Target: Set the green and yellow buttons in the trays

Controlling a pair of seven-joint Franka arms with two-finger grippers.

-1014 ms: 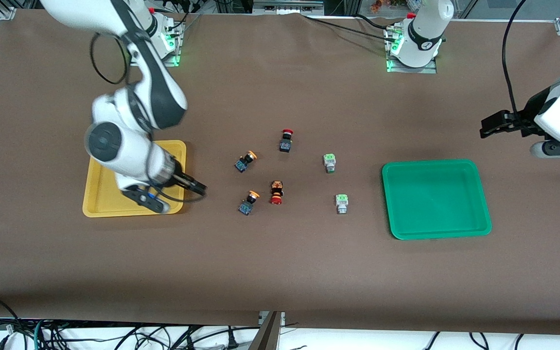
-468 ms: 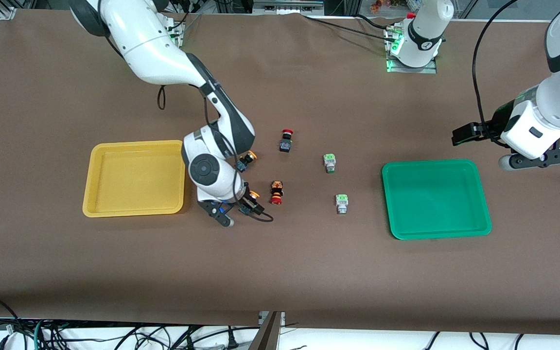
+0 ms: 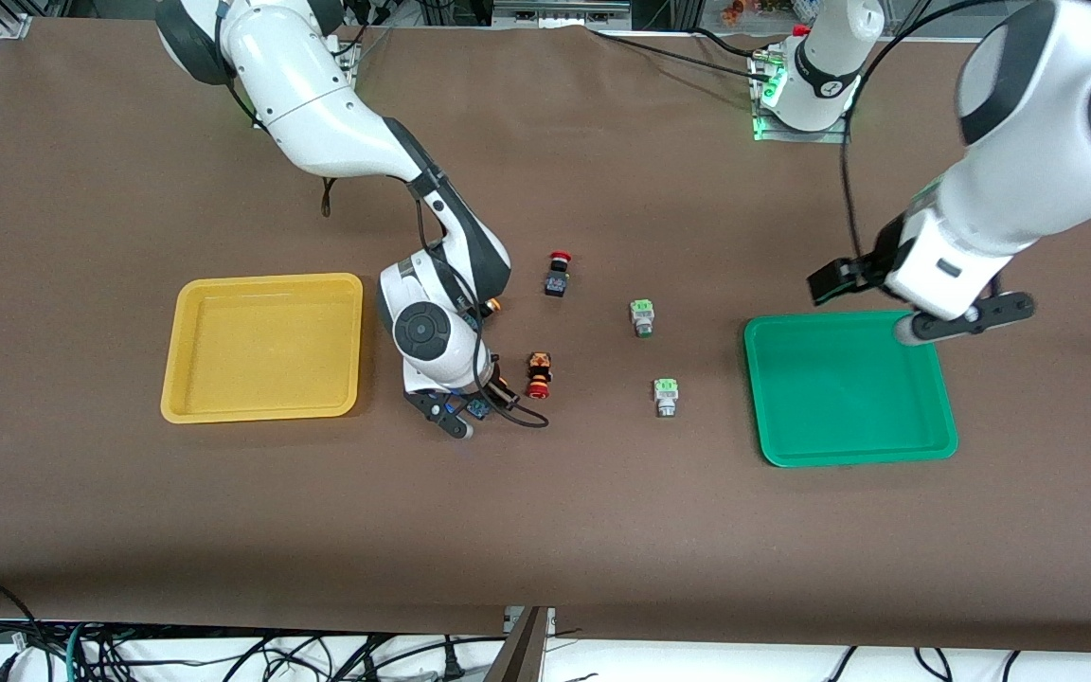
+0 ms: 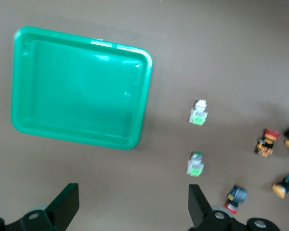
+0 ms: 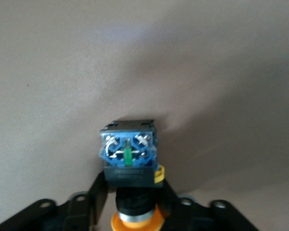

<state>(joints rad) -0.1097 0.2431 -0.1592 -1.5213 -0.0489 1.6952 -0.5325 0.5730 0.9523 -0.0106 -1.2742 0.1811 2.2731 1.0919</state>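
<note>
right gripper (image 3: 479,405) has come down since half a second ago onto the nearer yellow button (image 5: 129,159), fingers closing around it on the table beside the yellow tray (image 3: 261,284). left gripper (image 4: 130,211), fingers spread wide, has swung in over the green tray (image 3: 849,455). the other yellow button (image 3: 489,305) and both green buttons (image 3: 641,316) (image 3: 666,395) lie unmoved

Table (image 3: 602,530) cover: matt brown, cloth-like, smooth. Green tray (image 4: 79,86) and yellow tray (image 3: 187,350): smooth glossy plastic, glare on the green rim. Yellow button (image 5: 129,159) in the right wrist view: blue and black plastic body, shiny metal screw heads.
</note>
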